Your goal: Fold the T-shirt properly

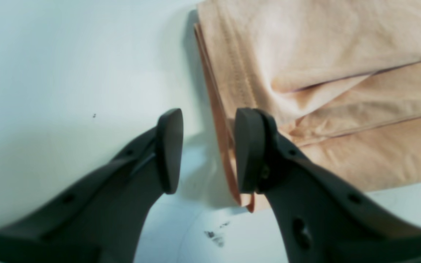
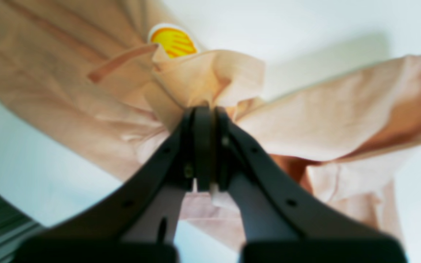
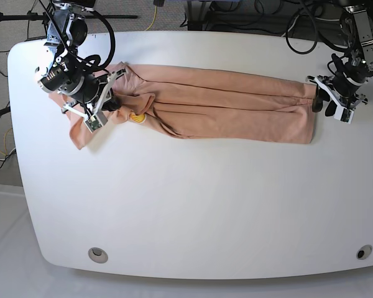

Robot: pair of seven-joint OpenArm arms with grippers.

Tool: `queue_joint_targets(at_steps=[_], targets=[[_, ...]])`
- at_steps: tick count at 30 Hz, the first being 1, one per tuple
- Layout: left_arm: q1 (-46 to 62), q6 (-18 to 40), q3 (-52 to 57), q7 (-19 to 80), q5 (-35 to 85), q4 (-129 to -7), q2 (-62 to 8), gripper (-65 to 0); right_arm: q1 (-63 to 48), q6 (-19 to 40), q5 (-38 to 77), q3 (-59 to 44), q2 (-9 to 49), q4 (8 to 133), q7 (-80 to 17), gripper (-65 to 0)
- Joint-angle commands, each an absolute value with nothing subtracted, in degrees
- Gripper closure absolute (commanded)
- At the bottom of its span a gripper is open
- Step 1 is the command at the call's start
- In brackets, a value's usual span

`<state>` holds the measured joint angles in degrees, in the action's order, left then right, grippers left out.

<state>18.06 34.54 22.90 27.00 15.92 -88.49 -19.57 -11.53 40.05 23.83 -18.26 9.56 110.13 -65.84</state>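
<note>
Across the far side of a white table, a peach T-shirt lies in a long sideways strip, soft, layered and rumpled. Its straight end is nearer the left gripper, whose parted fingers stand at that edge, apparently holding nothing. The right gripper pinches bunched cloth beside the round yellow print.

You have a big white table with round corners; the floor around it looks gray, maybe.
</note>
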Motion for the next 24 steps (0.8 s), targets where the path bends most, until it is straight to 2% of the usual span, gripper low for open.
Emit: queue_joint_targets(at_steps=[1,24], targets=[[18.01,34.44,23.47,26.03,16.38,-89.23,-20.58,-22.6,-11.95,40.0,24.51,-18.45,10.87,111.42,-65.34,-0.8],[18.14,34.26,23.22,25.91,16.76,-89.09,-20.51,-22.0,-14.0,40.0,12.94,-18.36,12.45,107.19,-59.81,-1.4]])
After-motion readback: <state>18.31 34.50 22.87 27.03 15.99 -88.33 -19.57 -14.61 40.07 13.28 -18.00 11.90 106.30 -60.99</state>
